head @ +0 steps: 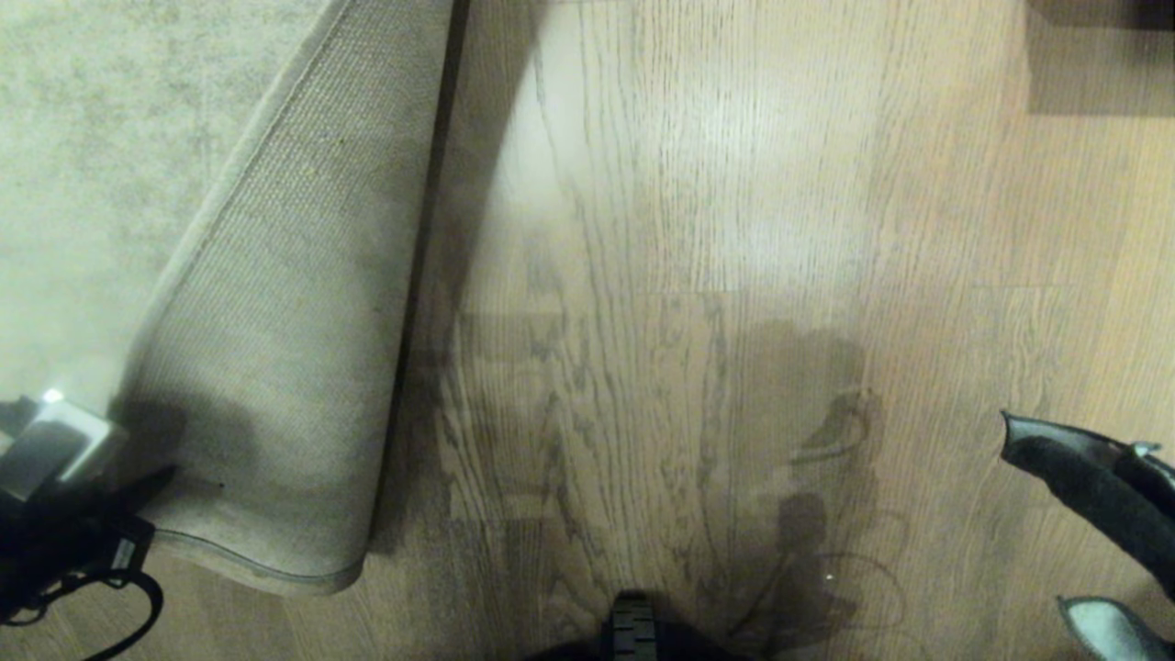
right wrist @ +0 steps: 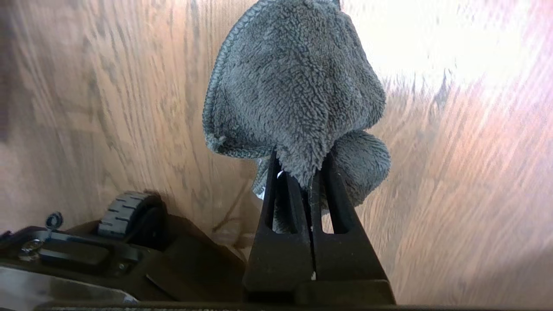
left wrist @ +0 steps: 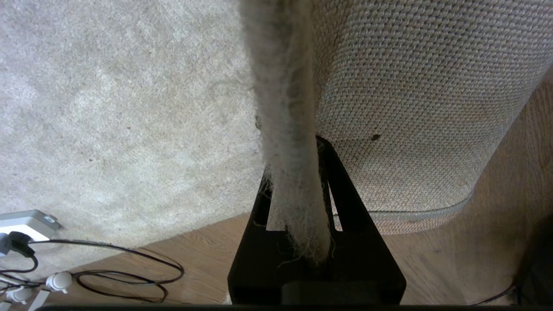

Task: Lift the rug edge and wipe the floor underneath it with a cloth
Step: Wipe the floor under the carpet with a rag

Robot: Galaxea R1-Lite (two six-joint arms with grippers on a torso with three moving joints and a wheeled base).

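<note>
The rug edge [left wrist: 281, 86] is folded back, and its tan woven backing [head: 294, 349] faces up beside the pale pile [head: 92, 184]. My left gripper [left wrist: 293, 151], low at the left of the head view [head: 138, 487], is shut on that fuzzy border and holds it off the floor [head: 688, 275]. Bare wood planks lie exposed to the right of the fold. My right gripper [right wrist: 300, 160] is shut on the dark grey cloth [right wrist: 293, 77], which bunches out past the fingertips above the floor [right wrist: 453, 172]. In the head view the cloth [head: 1092, 487] shows at the right edge.
A white power strip [left wrist: 26, 222] with black cables [left wrist: 129, 276] lies by the rug's corner near the left gripper. The robot's base and a wheel [right wrist: 123, 211] sit close behind the right gripper and show at the bottom of the head view [head: 633, 629]. A dark shape [head: 1102, 55] is at the far right.
</note>
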